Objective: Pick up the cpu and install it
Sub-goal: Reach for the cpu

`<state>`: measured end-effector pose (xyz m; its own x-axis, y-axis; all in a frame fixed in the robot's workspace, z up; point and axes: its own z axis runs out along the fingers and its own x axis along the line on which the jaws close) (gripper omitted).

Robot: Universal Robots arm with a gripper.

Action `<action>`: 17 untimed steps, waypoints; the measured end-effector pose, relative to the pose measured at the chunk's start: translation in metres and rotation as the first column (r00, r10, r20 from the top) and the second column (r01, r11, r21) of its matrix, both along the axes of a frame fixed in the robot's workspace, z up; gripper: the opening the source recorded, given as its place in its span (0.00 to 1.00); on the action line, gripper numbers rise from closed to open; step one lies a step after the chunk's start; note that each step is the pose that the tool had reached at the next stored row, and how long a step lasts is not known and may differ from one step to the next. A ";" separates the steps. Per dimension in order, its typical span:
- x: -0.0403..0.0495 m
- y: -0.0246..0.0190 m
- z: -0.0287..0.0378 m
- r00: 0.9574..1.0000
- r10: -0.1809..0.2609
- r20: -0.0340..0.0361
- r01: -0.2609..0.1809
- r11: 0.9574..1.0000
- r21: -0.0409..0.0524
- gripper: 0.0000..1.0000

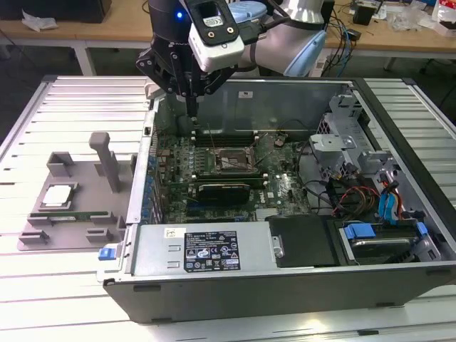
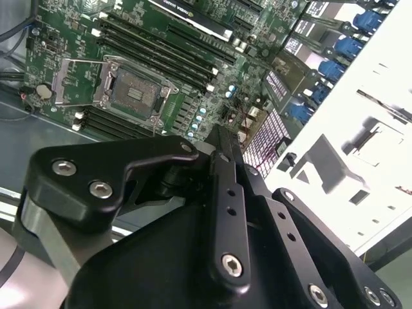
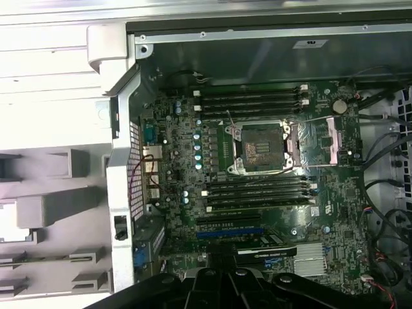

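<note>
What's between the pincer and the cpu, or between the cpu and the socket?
The case's side wall stands between both pairs: the pincer hangs above the motherboard, and the cpu lies outside on the grey tray. A grey post rises on the tray nearby. The socket looks open and empty.

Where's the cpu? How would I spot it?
Look at the grey tray on the exterior view's left of the computer case. The cpu lies flat there, beside the memory stick. It is the shiny silver square; the stick is long, thin and green.
</note>
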<state>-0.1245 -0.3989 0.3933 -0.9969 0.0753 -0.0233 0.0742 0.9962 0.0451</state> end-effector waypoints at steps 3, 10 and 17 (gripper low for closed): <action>-0.0032 0.0000 0.0000 1.000 0.000 0.000 0.000 1.000 0.000 0.11; -0.0123 0.0000 0.0000 1.000 0.000 0.000 0.000 1.000 0.000 0.11; -0.0194 0.0000 0.0000 1.000 0.000 0.000 0.000 1.000 0.000 0.11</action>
